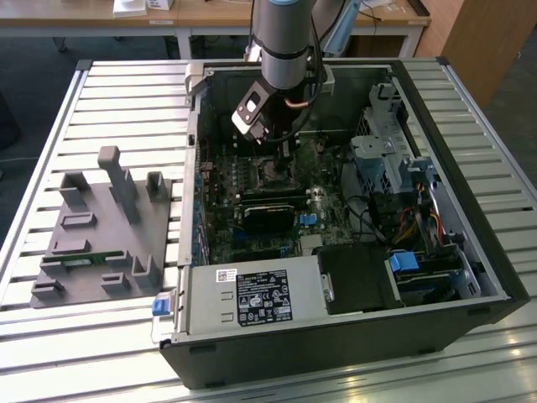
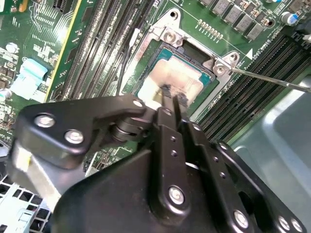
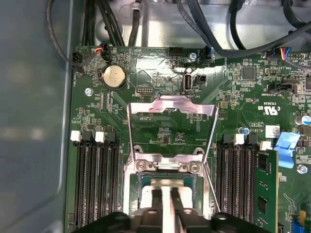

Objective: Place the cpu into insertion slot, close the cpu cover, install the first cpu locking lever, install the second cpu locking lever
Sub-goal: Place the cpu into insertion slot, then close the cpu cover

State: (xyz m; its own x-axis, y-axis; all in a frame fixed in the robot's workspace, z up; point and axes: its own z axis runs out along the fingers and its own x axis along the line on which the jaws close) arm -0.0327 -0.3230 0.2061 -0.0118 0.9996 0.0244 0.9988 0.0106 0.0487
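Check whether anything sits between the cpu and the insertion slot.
Nothing visible does. The cpu cover is swung open, clear of the insertion slot, and the cpu lies right at the slot's opening, beneath the gripper.

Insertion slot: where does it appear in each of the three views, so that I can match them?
Exterior view: the insertion slot is the dark square inside the case, just under the gripper.
Second wrist view: at the gripper's tip, between banks of long memory slots.
First wrist view: at the gripper's tip, beside the open cpu cover's hinge.
Shared landmark: the gripper.
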